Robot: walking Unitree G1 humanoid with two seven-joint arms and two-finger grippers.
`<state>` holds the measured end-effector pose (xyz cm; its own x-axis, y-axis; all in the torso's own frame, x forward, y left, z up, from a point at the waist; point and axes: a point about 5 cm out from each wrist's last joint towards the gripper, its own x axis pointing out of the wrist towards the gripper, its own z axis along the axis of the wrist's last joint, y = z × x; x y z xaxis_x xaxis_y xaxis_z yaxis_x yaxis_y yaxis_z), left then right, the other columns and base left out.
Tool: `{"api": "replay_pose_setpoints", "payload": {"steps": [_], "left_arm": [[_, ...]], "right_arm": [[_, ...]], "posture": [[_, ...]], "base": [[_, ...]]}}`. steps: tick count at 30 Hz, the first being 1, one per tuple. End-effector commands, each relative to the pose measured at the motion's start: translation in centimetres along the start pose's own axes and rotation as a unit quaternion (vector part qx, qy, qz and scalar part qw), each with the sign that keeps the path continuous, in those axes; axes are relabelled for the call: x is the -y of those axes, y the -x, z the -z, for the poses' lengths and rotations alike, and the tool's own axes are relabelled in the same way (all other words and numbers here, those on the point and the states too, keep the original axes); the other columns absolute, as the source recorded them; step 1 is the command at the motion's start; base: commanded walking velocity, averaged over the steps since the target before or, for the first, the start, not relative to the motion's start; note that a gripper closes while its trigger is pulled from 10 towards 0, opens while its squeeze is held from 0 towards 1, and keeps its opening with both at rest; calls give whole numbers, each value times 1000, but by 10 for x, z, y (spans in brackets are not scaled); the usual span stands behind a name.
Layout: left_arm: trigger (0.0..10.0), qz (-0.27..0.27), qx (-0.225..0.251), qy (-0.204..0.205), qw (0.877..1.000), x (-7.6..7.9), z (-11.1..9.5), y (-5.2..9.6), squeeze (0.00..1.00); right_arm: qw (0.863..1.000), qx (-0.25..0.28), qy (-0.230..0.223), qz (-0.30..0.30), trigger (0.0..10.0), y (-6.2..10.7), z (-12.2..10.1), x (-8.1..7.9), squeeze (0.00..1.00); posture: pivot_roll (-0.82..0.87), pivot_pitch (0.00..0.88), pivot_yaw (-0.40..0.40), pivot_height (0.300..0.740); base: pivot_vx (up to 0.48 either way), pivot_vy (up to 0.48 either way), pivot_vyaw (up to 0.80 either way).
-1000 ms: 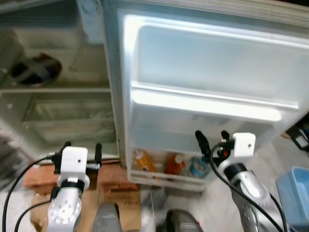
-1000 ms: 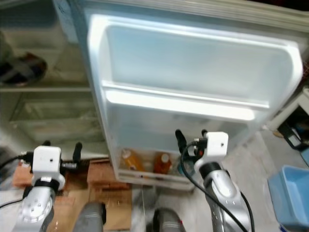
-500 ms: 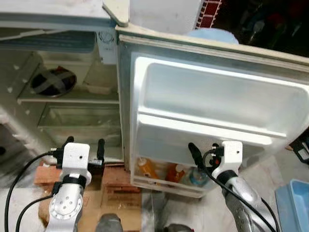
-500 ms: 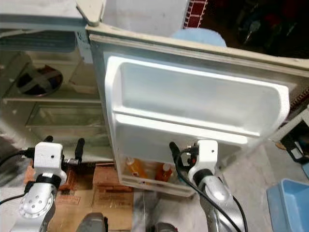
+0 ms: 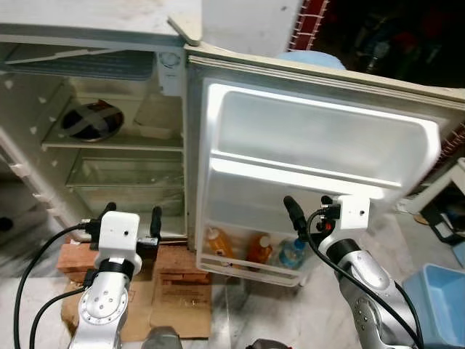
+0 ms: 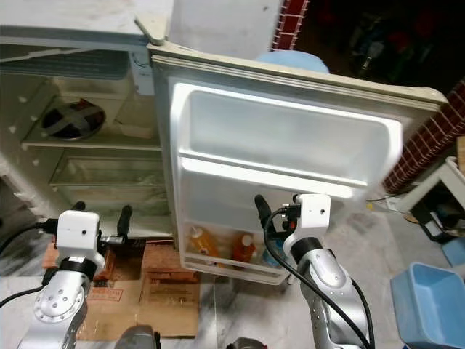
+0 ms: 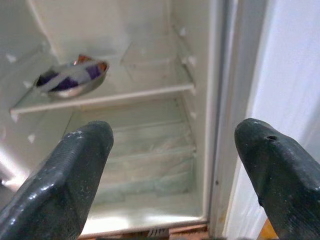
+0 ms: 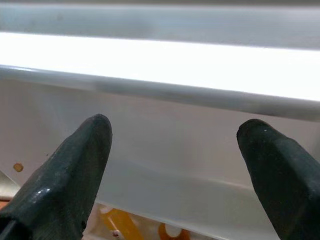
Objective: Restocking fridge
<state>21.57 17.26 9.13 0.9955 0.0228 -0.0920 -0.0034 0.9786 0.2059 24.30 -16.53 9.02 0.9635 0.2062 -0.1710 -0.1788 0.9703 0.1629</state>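
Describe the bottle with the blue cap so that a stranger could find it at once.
Start at the open white fridge door and drop to its lowest shelf. Three bottles stand there: the clear blue-capped bottle is the one farthest from the hinge, beside two orange bottles.

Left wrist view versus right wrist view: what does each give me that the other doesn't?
Left wrist alone: the fridge interior, with a foil-covered bowl on the upper shelf and a clear drawer below. Right wrist alone: the door's inner side, a bright shelf rail and orange bottle tops underneath. Shared: each looks between its own open pincer's black fingers, left pincer, right pincer, holding nothing.
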Motion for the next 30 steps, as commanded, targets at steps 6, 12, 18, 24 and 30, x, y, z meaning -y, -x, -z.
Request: {"api": "replay_pose_setpoints", "payload": {"steps": [6, 12, 18, 24, 30], "left_arm": [[10000, -11, 0, -2, 1000, -2, -2, -5, 0], [10000, -19, 5, -15, 1000, -5, -7, -8, 0], [10000, -9, 3, -6, 1000, 2, -7, -10, 0], [10000, -7, -3, -3, 1000, 2, -5, -9, 0], [10000, 0, -6, -4, 1000, 4, -4, -11, 0]], "right_arm": [[1000, -14, 14, -4, 10000, -6, 1, 4, 0], [1000, -14, 19, -3, 10000, -9, -2, 6, 0], [992, -106, 42, -45, 10000, -12, 20, 1, 0], [985, -163, 50, -40, 10000, -14, 29, 9, 0], [983, -148, 101, -38, 10000, -22, 21, 12, 0]], "posture": [[102, 0, -97, 740], [110, 0, -101, 740], [109, 0, -91, 740], [102, 0, -83, 740], [97, 0, -81, 740]], "base": [[0, 0, 0], [0, 0, 0], [0, -285, 0], [0, -436, 0], [0, -396, 0]]}}
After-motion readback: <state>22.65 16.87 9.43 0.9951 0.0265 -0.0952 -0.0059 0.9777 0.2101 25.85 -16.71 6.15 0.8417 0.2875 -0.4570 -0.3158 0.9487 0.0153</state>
